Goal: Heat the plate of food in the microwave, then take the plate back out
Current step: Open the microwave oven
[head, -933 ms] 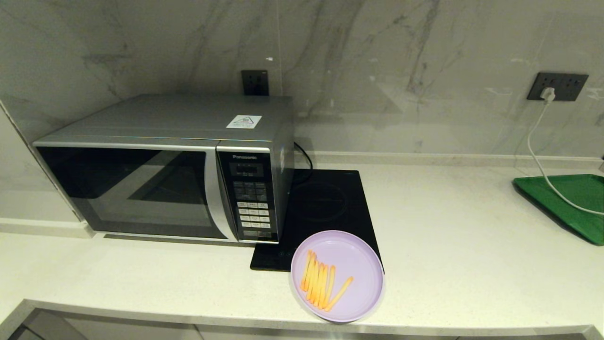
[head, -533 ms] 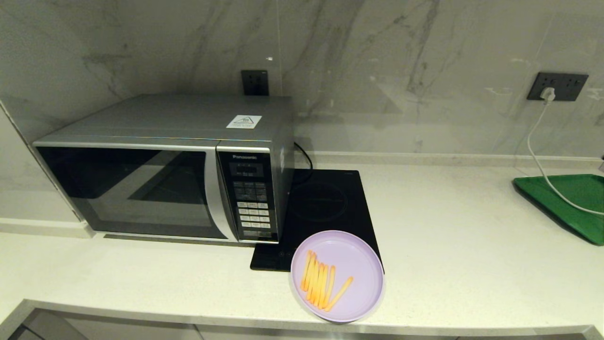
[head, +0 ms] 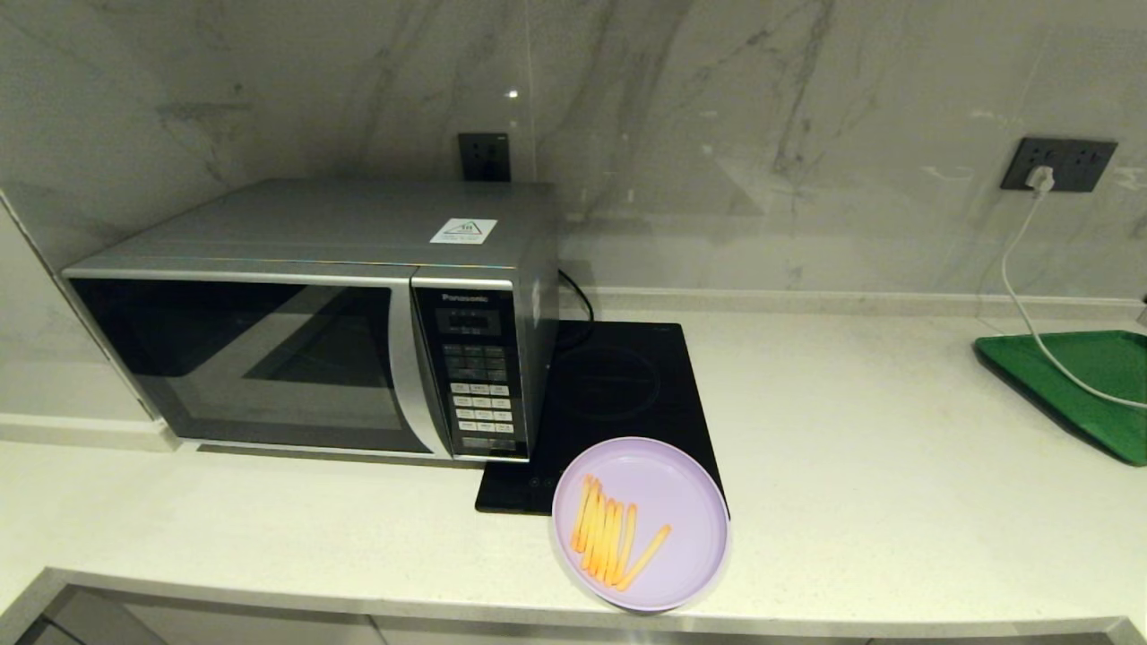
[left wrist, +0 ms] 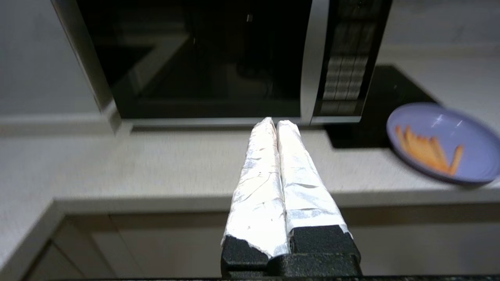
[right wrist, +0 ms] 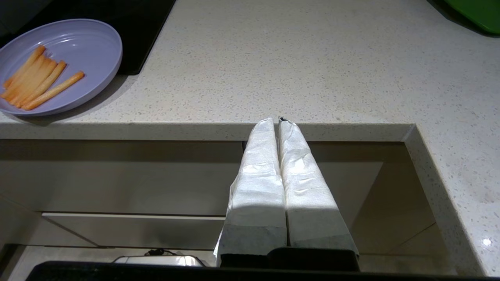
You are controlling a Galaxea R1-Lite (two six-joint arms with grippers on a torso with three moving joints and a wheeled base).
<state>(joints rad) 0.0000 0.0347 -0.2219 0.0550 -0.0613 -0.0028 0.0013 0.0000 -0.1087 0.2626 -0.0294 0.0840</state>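
Head view: microwave stands door closed at the table's left; plate of food sits at the front edge, overlapping the black cooktop.

Left wrist view: left gripper, fingers pressed together and empty, faces the microwave door.

Right wrist view: right gripper, fingers together and empty, sits below the table edge.

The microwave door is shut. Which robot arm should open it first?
Probably the left. Its end effector, shut, points at the microwave near the door's silver handle strip. The right end effector, also shut, sits off the counter edge, right of the plate of food.
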